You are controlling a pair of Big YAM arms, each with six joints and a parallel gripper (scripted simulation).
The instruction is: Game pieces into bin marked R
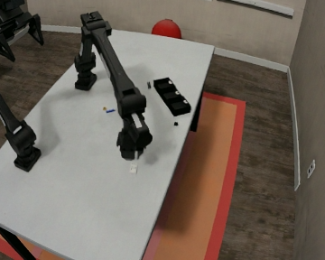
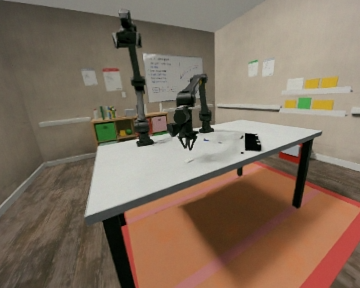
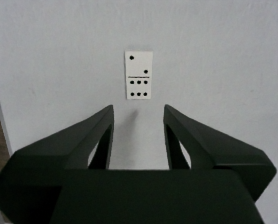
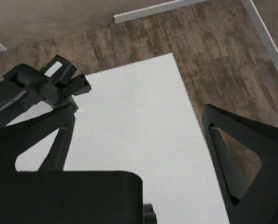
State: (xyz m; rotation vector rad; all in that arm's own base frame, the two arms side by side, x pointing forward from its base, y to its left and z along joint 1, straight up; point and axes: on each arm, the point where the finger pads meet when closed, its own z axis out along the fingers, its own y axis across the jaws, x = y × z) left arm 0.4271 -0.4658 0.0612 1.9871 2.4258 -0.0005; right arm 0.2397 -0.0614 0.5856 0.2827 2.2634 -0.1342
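A white domino (image 1: 134, 168) (image 2: 189, 160) (image 3: 138, 75) (image 4: 80, 111) with black dots lies flat on the table. My left gripper (image 1: 135, 156) (image 2: 189, 147) (image 3: 138, 112) is partly open and empty, above the table; in its wrist view the domino lies just beyond the fingertips, lined up with the gap. My right gripper (image 1: 26, 51) is wide open and empty, raised high and away from the pieces. Black joined bins (image 1: 182, 113) (image 2: 253, 148) stand near the table's edge, with small white marks too small to read.
A small black piece (image 1: 175, 124) (image 2: 242, 153) lies near the bins, and a small dark item (image 1: 149, 85) (image 2: 241, 137) lies on their other side. A blue piece (image 1: 110, 111) (image 2: 206, 140) and a small yellow-brown piece (image 1: 105, 108) lie beside the left arm.
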